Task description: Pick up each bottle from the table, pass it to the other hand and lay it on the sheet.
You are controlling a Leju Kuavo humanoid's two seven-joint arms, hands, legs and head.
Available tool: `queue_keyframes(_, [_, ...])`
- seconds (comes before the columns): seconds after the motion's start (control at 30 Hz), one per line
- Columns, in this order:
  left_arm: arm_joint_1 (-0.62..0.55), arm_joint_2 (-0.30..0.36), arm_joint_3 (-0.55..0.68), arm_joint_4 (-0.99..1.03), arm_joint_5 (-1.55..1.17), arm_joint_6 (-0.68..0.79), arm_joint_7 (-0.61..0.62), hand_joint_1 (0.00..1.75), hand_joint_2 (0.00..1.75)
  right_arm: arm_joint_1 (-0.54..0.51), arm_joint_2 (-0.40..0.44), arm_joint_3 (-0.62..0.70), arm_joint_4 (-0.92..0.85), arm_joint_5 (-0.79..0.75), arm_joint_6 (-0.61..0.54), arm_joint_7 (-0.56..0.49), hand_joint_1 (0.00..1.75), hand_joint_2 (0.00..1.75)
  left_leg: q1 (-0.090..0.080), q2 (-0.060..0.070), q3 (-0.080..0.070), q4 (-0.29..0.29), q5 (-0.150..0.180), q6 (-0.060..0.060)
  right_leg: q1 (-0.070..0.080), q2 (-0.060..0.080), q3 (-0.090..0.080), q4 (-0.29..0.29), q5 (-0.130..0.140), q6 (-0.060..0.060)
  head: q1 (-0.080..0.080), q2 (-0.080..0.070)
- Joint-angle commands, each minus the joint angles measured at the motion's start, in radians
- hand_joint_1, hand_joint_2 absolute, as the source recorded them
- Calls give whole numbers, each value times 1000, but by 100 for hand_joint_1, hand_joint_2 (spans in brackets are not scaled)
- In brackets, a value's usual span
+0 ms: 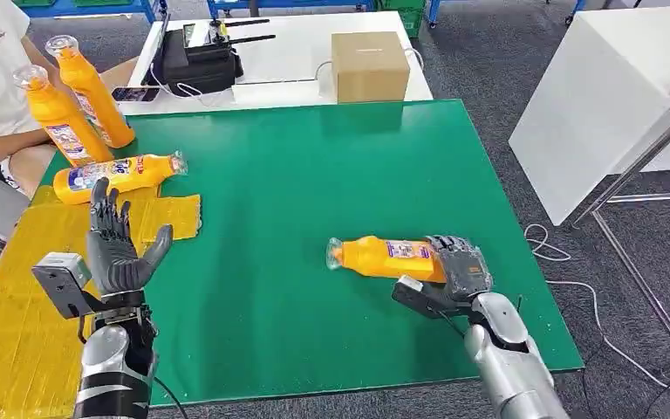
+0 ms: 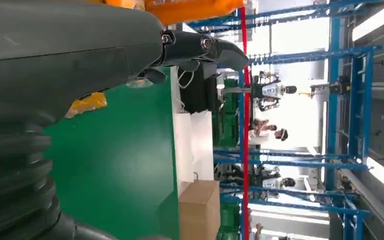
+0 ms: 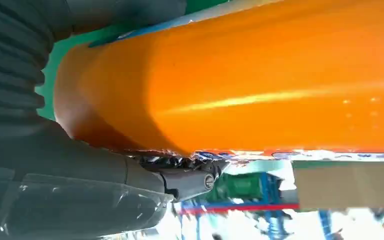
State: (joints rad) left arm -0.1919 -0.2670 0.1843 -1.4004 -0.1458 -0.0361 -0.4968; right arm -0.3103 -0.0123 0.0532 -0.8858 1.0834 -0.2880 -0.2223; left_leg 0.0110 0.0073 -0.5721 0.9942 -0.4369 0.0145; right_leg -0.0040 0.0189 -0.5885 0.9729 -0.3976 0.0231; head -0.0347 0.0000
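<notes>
Bottle (image 1: 388, 258) lying crosswise, cap toward robot's left, base gripped by right robot hand (image 1: 461, 266), left robot hand (image 1: 118, 244) spread wide

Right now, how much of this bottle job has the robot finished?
One orange bottle already lies on the yellow sheet. The right hand grips a second bottle over the green table; the left hand waits open above the sheet, so the handover is not yet done. Two more bottles stand at the table's far left corner, beside a person.
</notes>
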Motion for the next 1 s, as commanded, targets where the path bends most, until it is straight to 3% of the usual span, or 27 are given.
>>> queue_keyframes(0.03, [-17,36,-129,112,47,-133,55,0,175,-58,162,-283,-19,-384,73,-180,175,175,-1,-1,1,-1,0,0,0,-1,0,0,-1,0,0,0])
queue_keyframes(0.17, [-52,59,-243,197,36,-151,72,0,175,-67,227,-358,-51,-625,226,-275,175,175,0,-3,0,-1,-1,0,0,-4,0,0,-2,0,0,0])
queue_keyframes(0.4, [-78,64,-318,241,27,-160,79,0,175,-89,274,-373,-38,-808,344,-301,175,175,0,-5,-2,-1,0,0,0,-4,-2,0,-1,0,0,0])
queue_keyframes(0.57, [-119,57,-369,287,20,-187,85,0,175,-144,306,-319,66,-836,404,-292,175,175,0,-5,-4,0,0,0,0,-2,-4,0,0,0,0,0])
queue_keyframes(0.8, [-164,48,-401,330,31,-196,84,0,175,-194,361,-145,236,-772,374,-307,175,175,0,-2,-2,0,-1,-1,1,0,-3,0,-1,-1,0,0])
queue_keyframes(1.0, [-163,50,-400,330,32,-197,84,0,175,-194,357,-146,237,-772,373,-308,175,175,1,-5,-1,0,-1,-1,1,-4,-1,0,-2,0,0,0])
